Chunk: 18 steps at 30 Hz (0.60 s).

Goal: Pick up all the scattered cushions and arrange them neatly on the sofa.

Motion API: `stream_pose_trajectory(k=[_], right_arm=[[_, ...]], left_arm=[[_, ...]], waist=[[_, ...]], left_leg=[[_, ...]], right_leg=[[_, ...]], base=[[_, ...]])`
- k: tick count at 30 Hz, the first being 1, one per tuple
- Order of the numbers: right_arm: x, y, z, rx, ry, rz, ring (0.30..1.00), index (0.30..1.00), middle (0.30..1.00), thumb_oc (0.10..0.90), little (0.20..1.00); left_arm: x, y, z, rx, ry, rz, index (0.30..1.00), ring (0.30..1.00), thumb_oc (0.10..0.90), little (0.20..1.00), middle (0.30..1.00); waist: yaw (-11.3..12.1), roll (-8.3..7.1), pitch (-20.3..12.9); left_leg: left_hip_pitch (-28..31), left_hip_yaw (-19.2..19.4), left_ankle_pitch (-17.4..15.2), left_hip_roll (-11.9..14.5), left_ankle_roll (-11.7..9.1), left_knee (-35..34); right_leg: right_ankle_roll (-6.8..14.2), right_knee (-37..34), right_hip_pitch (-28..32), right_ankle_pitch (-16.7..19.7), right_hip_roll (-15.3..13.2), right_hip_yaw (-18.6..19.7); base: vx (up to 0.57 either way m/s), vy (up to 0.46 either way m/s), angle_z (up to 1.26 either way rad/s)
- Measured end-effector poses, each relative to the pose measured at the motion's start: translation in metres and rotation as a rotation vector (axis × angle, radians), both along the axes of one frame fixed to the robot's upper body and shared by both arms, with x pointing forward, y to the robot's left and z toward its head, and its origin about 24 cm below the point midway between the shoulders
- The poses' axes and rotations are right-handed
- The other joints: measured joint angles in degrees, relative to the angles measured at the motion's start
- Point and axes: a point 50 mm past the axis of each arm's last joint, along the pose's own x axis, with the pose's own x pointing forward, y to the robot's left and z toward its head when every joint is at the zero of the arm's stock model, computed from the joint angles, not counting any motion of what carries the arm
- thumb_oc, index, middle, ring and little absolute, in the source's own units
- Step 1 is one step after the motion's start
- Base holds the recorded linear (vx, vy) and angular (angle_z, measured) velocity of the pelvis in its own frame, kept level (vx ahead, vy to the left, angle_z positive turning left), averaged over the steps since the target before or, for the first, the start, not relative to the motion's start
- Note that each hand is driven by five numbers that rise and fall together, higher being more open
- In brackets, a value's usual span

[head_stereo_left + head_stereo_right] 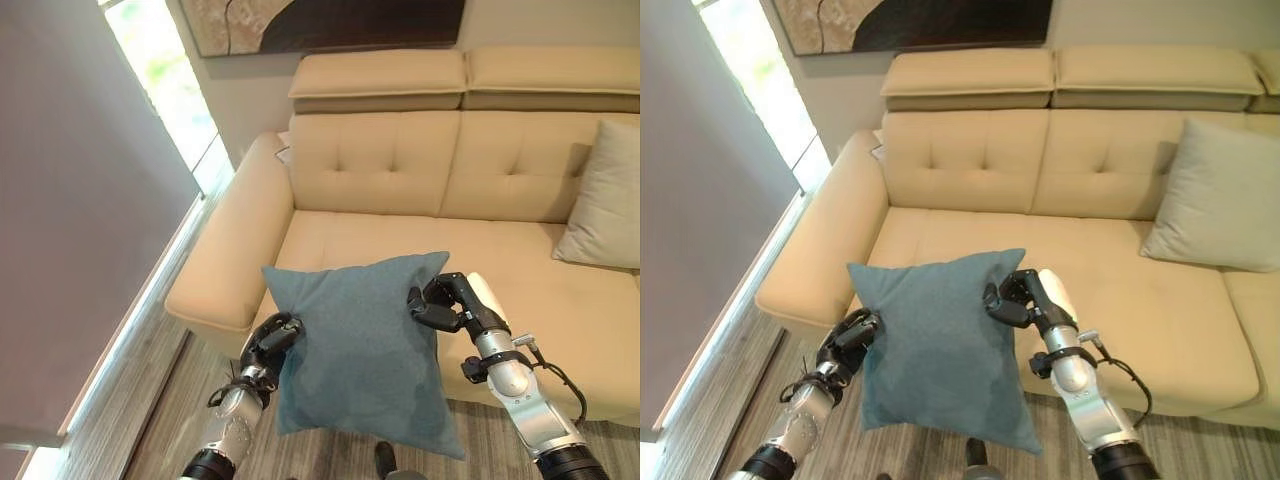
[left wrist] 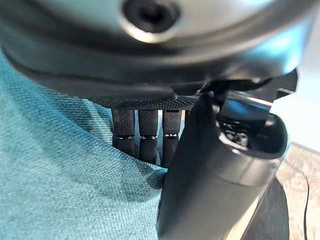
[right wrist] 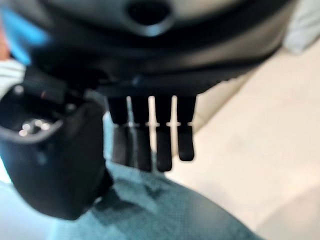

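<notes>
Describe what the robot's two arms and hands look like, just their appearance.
Both arms are silver-grey metal tubes with black bands near the lower end and dark collars at the wrists. The left hand and right hand are dark, nearly black, with segmented fingers showing pale lines at the joints. The back of the right hand carries a white cover. The fingers in the left wrist view look finely textured.

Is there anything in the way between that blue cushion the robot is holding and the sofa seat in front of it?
Nothing visible. The teal cushion hangs between the left hand and right hand, just before the sofa. The seat stretch behind it is bare; a grey cushion leans against the backrest further right.
</notes>
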Motion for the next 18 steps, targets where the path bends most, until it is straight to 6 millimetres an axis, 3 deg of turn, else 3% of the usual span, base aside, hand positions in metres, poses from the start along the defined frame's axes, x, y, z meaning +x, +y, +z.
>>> stream_pose_trajectory(k=[2,3,5,7,8,9,12,13,14,15,16,17,18], right_arm=[[0.000,0.000,-0.001,0.000,0.004,0.000,0.300,0.300,0.300,0.400,0.300],[0.000,0.001,-0.001,0.005,0.002,-0.003,0.300,0.300,0.300,0.400,0.300],[0.002,0.004,-0.001,0.013,-0.004,-0.005,0.300,0.300,0.300,0.400,0.300],[0.004,0.005,0.001,0.024,-0.017,-0.022,0.300,0.300,0.300,0.400,0.300],[0.009,0.008,0.000,0.036,-0.022,-0.025,0.300,0.300,0.300,0.400,0.300],[0.014,0.010,0.003,0.038,-0.031,-0.024,0.300,0.300,0.300,0.400,0.300],[0.017,0.015,0.007,0.034,-0.044,0.001,0.300,0.300,0.300,0.400,0.300],[0.018,0.016,0.009,0.035,-0.052,0.007,0.300,0.300,0.300,0.400,0.300],[0.017,0.018,0.008,0.033,-0.049,0.019,0.300,0.300,0.300,0.400,0.300],[0.017,0.021,0.008,0.029,-0.045,0.034,0.300,0.300,0.300,0.400,0.300],[0.015,0.023,0.005,0.044,-0.039,0.034,0.300,0.300,0.300,0.400,0.300],[0.011,0.029,0.000,0.070,-0.028,0.038,0.300,0.300,0.300,0.400,0.300],[0.008,0.035,-0.003,0.097,-0.020,0.048,0.300,0.300,0.300,0.400,0.300]], left_arm=[[-0.002,0.000,-0.001,0.002,0.008,0.001,0.300,0.300,0.400,0.300,0.300],[-0.002,0.000,-0.002,0.005,0.011,-0.003,0.300,0.300,0.400,0.300,0.300],[0.000,-0.001,0.000,0.011,0.006,-0.009,0.300,0.300,0.400,0.300,0.300],[0.004,-0.002,0.003,0.012,-0.005,-0.013,0.300,0.300,0.400,0.300,0.300],[0.006,-0.001,0.004,0.019,-0.005,-0.004,0.300,0.300,0.400,0.300,0.300],[0.009,-0.001,0.007,0.028,-0.010,0.001,0.300,0.300,0.400,0.300,0.300],[0.010,0.002,0.008,0.038,-0.005,0.013,0.300,0.300,0.400,0.300,0.300],[0.011,0.003,0.008,0.043,-0.005,0.013,0.300,0.300,0.400,0.300,0.300],[0.014,0.004,0.011,0.065,-0.007,0.016,0.300,0.300,0.400,0.300,0.300],[0.016,0.004,0.012,0.084,-0.010,0.014,0.300,0.300,0.400,0.300,0.300],[0.016,0.008,0.014,0.104,-0.015,0.013,0.300,0.300,0.400,0.300,0.300],[0.019,0.017,0.017,0.151,-0.027,0.007,0.300,0.300,0.400,0.300,0.300],[0.022,0.026,0.022,0.198,-0.044,0.004,0.300,0.300,0.400,0.300,0.300]], waist=[[1.0,-0.09,1.0],[1.5,0.15,1.0],[1.8,0.44,1.2],[2.4,0.17,1.6],[3.5,-0.69,2.1],[4.5,-0.68,2.7],[6.5,-0.27,3.3],[6.7,0.24,3.3],[6.6,-0.77,3.6],[7.2,-0.36,3.6],[7.0,-0.47,3.5],[6.3,-1.93,3.6],[6.4,-3.97,3.7]], left_leg=[[-4.4,-1.4,-0.8,0.1,-0.1,6.4],[-4.5,-1.5,-1.6,-0.2,1.0,2.8],[-4.8,-2.2,-1.3,-0.4,0.7,-4.0],[-4.7,-5.3,-0.2,-0.7,-0.6,-13.0],[-4.8,-8.3,0.4,-1.5,-1.6,-19.5],[-5.7,-10.2,1.4,-1.2,-1.4,-21.4],[-6.7,-11.1,1.4,-0.2,-0.7,-20.8],[-6.8,-11.4,1.7,-0.9,0.5,-17.7],[-7.6,-10.3,0.7,-2.7,2.1,-13.9],[-7.5,-8.4,1.1,-2.9,3.9,-12.2],[-7.2,-7.6,2.0,-3.1,4.8,-11.5],[-6.1,-5.9,3.2,-4.1,5.9,-10.6],[-4.7,-3.9,1.5,-5.6,7.6,-10.2]], right_leg=[[-0.7,0.0,0.7,-0.6,-0.4,0.0],[-0.9,0.0,0.5,-0.8,-0.6,0.2],[-0.8,-0.1,0.4,-0.9,-0.7,0.6],[-1.1,0.0,0.0,-0.5,-0.5,2.1],[-0.7,0.0,-0.2,-0.5,-0.6,4.1],[-0.5,0.0,-0.3,-0.8,-0.5,5.6],[1.5,-0.1,-0.1,-2.3,0.4,10.6],[2.5,-0.4,0.1,-3.3,0.0,12.6],[1.8,0.3,0.1,-6.3,-1.6,13.8],[3.5,8.2,-3.0,-10.0,-2.1,13.7],[5.6,13.8,-4.4,-11.3,-2.3,13.3],[7.2,22.7,-5.4,-12.5,-3.0,12.8],[8.3,29.5,-6.8,-12.5,-3.7,12.8]], base=[[0.21,0.123,0.13],[0.24,0.156,-0.03],[0.32,0.148,-0.05],[0.25,0.079,-0.24],[0.34,0.165,-0.65],[0.23,0.135,-0.82],[0.37,0.242,-1.01],[0.49,0.309,-1.16],[0.47,0.270,-1.39],[0.20,0.119,-1.05],[0.22,0.194,-0.93],[0.19,0.201,-0.61],[0.32,0.254,-0.78]])
